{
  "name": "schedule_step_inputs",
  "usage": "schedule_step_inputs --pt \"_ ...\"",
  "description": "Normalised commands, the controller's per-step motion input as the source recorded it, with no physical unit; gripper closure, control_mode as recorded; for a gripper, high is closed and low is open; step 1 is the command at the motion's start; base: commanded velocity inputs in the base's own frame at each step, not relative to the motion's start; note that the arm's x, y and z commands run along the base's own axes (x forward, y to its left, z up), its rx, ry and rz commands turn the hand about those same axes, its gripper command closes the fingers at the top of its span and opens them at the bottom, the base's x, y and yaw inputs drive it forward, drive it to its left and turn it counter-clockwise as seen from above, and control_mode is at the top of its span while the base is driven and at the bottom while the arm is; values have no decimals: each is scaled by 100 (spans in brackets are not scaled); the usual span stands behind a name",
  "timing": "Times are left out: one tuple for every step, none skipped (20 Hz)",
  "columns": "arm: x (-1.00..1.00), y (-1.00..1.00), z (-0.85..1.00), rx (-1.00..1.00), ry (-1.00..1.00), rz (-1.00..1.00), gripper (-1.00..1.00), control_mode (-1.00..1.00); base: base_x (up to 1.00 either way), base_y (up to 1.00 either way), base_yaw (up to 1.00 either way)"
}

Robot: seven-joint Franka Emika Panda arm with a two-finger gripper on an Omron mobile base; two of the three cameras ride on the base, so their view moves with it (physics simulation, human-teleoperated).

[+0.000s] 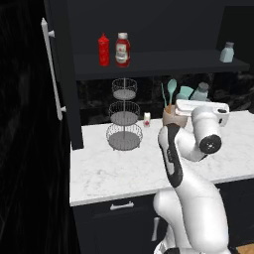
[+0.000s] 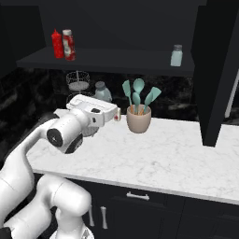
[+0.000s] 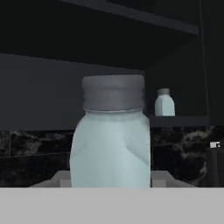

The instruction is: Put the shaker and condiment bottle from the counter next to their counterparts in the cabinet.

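My gripper (image 3: 111, 180) is shut on the shaker (image 3: 111, 144), a pale teal jar with a grey cap, one finger at each side of its base. The same shaker (image 1: 201, 91) (image 2: 101, 90) peeks over my hand, close to the dark backsplash above the counter (image 1: 124, 171). Its counterpart shaker (image 1: 227, 52) (image 2: 176, 55) (image 3: 164, 103) stands at the right end of the cabinet shelf (image 1: 163, 63). At the shelf's left end the condiment bottle (image 1: 122, 49) (image 2: 68, 44) stands right beside the slim red squeeze bottle (image 1: 103, 49) (image 2: 57, 44).
A beige holder with teal utensils (image 1: 173, 111) (image 2: 138, 116) stands just beside my hand. A three-tier wire basket (image 1: 124, 119) and a small white-and-red item (image 1: 147, 119) sit further left. The open cabinet door with its silver handle (image 1: 49, 64) juts out at left.
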Motion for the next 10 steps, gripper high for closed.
schedule_step_inputs --pt "-53 -30 100 5 15 -22 100 -100 0 0 0" --pt "-56 -27 100 6 17 -22 100 -100 0 0 0" --pt "-56 -21 100 4 18 -21 100 -100 0 0 0" --pt "-61 -22 100 4 17 -20 100 -100 0 0 0" --pt "-56 -16 100 5 22 -19 100 -100 0 0 0" --pt "-53 -15 100 6 24 -19 100 -100 0 0 0" --pt "-31 0 100 3 29 -15 100 -100 0 0 0" --pt "-33 0 100 7 34 -10 100 -100 0 0 0" --pt "-38 0 100 7 30 -9 100 -100 0 0 0" --pt "-42 0 91 15 45 -8 100 -100 0 0 0"
